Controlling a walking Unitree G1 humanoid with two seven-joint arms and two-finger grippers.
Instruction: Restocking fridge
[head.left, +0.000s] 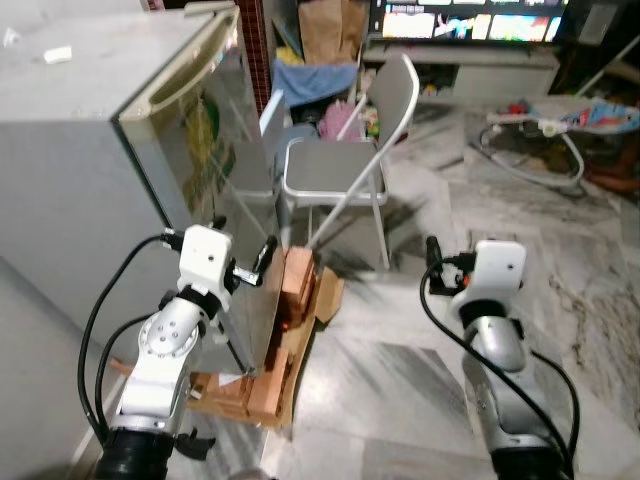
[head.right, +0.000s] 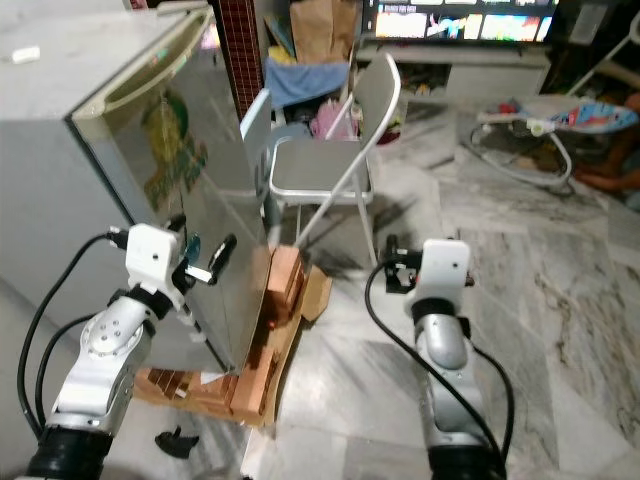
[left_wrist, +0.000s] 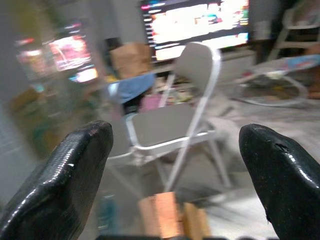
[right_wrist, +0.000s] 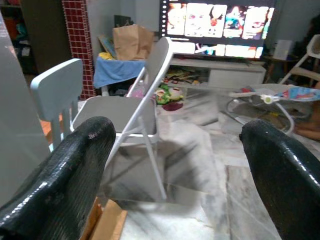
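The small silver fridge (head.left: 90, 170) stands at my left with its mirrored door (head.left: 235, 190) shut and facing right. My left gripper (head.left: 243, 250) is raised right at the door's front edge, open, with nothing between its fingers (left_wrist: 75, 170). Whether it touches the door I cannot tell. My right gripper (head.left: 437, 270) hangs over the marble floor to the right of the fridge. It is open and holds nothing, as its fingers (right_wrist: 70, 175) show in the right wrist view.
Orange bricks (head.left: 295, 290) and cardboard (head.left: 328, 296) lie at the fridge's foot. A grey folding chair (head.left: 345, 160) and a pale blue child's chair (right_wrist: 55, 95) stand just beyond. Farther back are a baby bouncer (head.left: 560, 130) and a lit TV (head.left: 470, 20).
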